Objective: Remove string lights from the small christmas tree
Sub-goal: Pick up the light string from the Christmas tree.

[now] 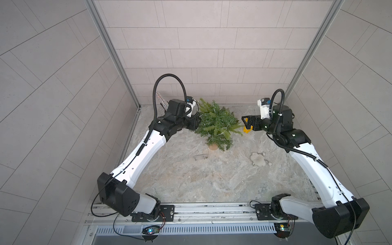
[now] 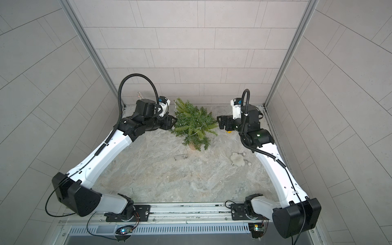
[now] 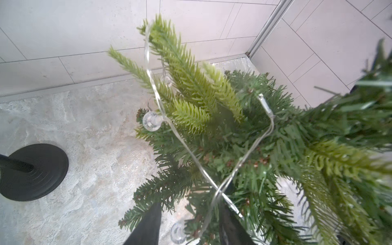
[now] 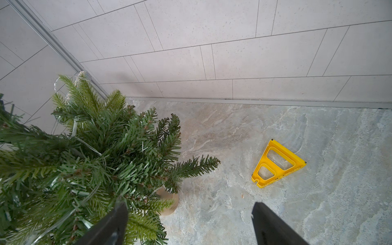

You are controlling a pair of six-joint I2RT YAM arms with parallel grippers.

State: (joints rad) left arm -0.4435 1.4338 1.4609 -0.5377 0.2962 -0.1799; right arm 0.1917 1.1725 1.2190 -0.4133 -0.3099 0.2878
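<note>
The small christmas tree (image 1: pixel 216 125) (image 2: pixel 194 125) stands on its tan base (image 1: pixel 212 146) near the back of the table. The string lights (image 3: pixel 180 140) are a thin clear wire with round bulbs (image 3: pixel 151 122), looped over the branches. Their clear box (image 1: pixel 200 157) lies on the table in front of the base. My left gripper (image 1: pixel 198 121) (image 3: pixel 190 203) is pushed into the tree's left side. Its jaws stand apart, with crossing wire, a bulb and needles between them. My right gripper (image 1: pixel 244 122) (image 4: pixel 189 204) hovers wide open at the tree's right side, one finger (image 4: pixel 118 218) among the needles.
A yellow triangular piece (image 4: pixel 275 165) (image 1: pixel 247 129) lies under the right wrist. A fluffy white toy (image 1: pixel 257 159) rests front right of the tree. A glittery microphone (image 1: pixel 161 99) on a black stand base (image 3: pixel 31 171) stands in the back left corner. Tiled walls close in three sides.
</note>
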